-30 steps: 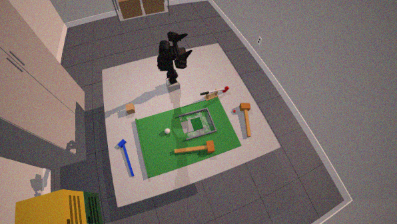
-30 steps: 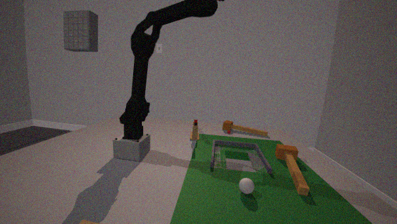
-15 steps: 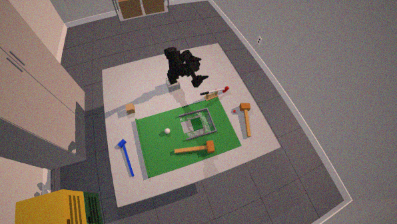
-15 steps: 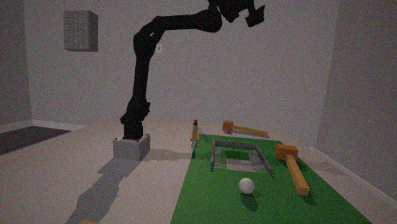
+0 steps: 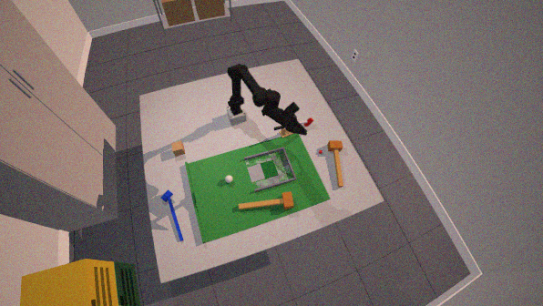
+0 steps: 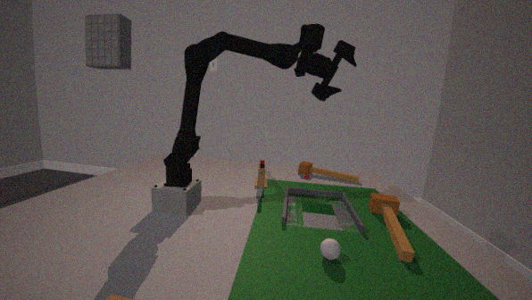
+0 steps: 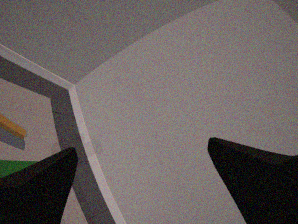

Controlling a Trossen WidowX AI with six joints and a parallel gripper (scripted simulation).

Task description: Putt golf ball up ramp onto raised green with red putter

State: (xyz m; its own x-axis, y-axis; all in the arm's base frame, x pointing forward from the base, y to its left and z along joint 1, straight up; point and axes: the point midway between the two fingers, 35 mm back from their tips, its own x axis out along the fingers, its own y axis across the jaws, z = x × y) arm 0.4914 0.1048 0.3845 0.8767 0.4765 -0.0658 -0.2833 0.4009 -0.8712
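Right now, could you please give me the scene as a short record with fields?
gripper: open, empty, raised high above the surface
red putter: untouched, lying beyond the mat's far edge, mostly hidden under the arm in the top view
golf ball: on the green mat, short of the ramp
raised green: no ball on it

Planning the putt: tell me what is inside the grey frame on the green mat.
Inside the frame: a grey ramp and a raised green patch. No ball there; the ball rests outside on the mat. The near side is open in the exterior view.
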